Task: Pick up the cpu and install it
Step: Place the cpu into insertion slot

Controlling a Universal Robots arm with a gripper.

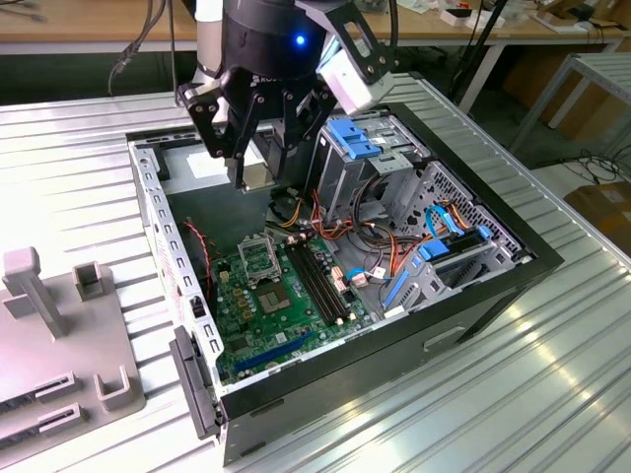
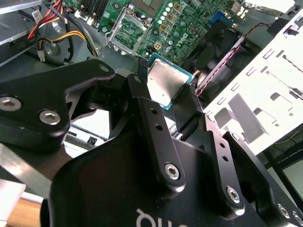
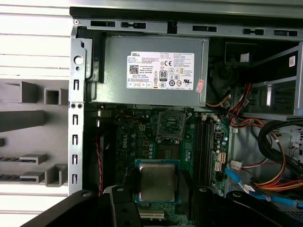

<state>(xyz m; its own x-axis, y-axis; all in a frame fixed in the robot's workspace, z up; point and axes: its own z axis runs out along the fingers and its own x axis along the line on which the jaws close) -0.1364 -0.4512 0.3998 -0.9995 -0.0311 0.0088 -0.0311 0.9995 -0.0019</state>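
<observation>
Green board lies in the open case on the ribbed metal counter. Its framed socket is uncovered, with a grey power-supply box on the far side and bundled cables toward the exterior view's right. Pinched between the fingers of the tool, the cpu hangs above the board, a silvery square with a teal rim. Both wrist views show its flat face; the exterior view shows a blue-latched drive cage just beside the tool.
</observation>
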